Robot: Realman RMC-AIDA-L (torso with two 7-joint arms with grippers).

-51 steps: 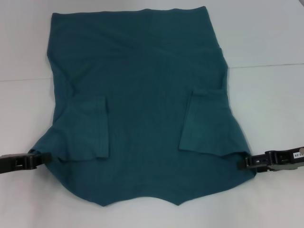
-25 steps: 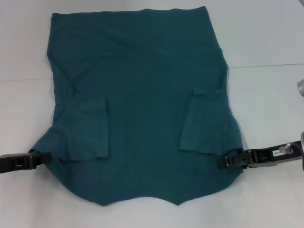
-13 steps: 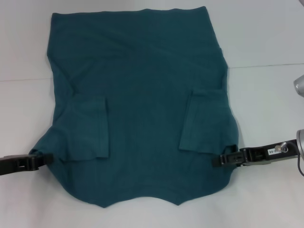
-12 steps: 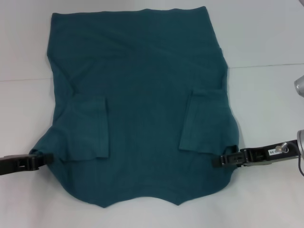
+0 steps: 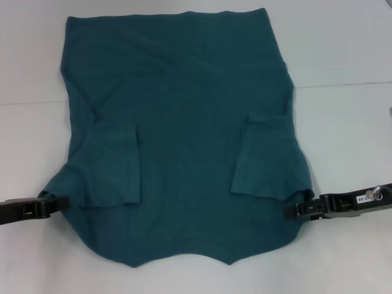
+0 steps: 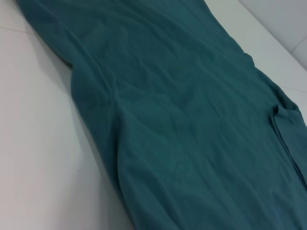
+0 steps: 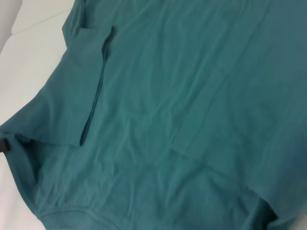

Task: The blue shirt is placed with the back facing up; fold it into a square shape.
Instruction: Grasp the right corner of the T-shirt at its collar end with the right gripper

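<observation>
Head view: a dark teal cotton short-sleeved shirt [image 5: 184, 141] lies back-up on the white worktop [image 5: 343, 92], sleeves folded inward. Left end effector [image 5: 58, 204] and right end effector [image 5: 293, 211] meet its shoulder edges, the left gripping for the next fold, the right's closure unclear. Both wrist views: cloth and white worktop.

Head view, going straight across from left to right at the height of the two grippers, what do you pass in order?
Left gripper at the shirt's left edge → left folded-in sleeve → plain middle of the blue shirt → right folded-in sleeve → right gripper at the shirt's right edge.
</observation>
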